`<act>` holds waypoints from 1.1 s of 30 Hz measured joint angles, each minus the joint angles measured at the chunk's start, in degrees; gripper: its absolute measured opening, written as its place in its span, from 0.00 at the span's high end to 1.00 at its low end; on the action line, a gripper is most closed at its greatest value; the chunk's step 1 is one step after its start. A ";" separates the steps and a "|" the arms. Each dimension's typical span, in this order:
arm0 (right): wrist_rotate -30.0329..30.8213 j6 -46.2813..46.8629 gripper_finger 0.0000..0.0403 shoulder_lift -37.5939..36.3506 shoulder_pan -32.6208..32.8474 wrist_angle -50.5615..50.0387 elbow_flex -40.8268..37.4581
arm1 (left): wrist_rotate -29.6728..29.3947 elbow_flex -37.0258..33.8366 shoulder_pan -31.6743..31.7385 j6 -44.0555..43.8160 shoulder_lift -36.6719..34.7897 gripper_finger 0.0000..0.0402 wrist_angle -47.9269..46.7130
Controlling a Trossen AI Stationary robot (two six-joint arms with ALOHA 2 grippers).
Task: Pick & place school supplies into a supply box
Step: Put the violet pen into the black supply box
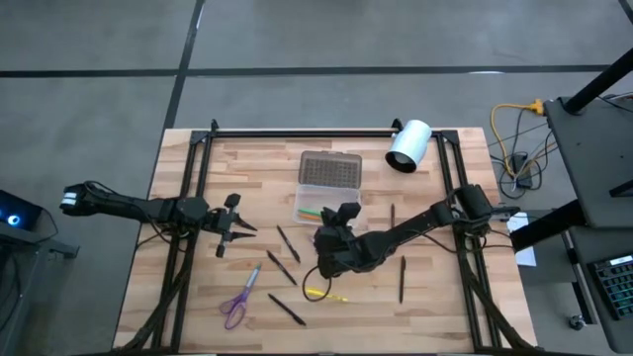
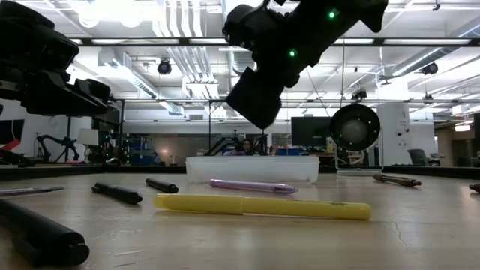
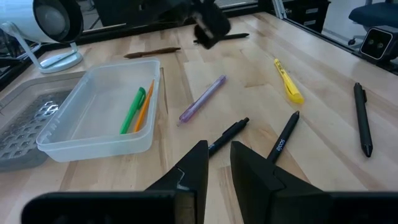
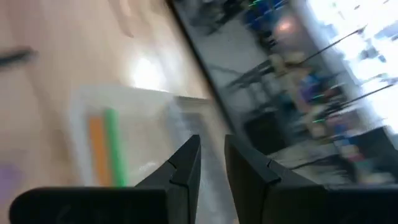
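The supply box (image 1: 318, 203) is a clear tray with its dotted lid (image 1: 329, 169) folded open toward the far edge. A green pen (image 3: 133, 109) and an orange one (image 3: 145, 106) lie in it. A lilac pen (image 3: 202, 99), a yellow marker (image 3: 287, 81), black pens (image 3: 283, 138) and purple-handled scissors (image 1: 237, 302) lie flat on the table. My right gripper (image 1: 342, 214) hangs above the table just near of the box, slightly open with nothing between its fingers (image 4: 186, 162). My left gripper (image 3: 217, 152) waits at the left, narrowly open and holding nothing.
A white cylinder lamp (image 1: 408, 145) stands at the far right, beside the box lid. A brown pencil (image 1: 393, 214) and a dark pen (image 1: 402, 279) lie on either side of my right arm. A black frame (image 1: 297, 132) runs along the table's far edge and sides.
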 joint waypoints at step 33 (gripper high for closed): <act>-50.89 44.19 0.85 -0.24 -3.41 -32.43 13.01 | 0.01 0.00 -0.01 0.00 0.00 0.87 -0.01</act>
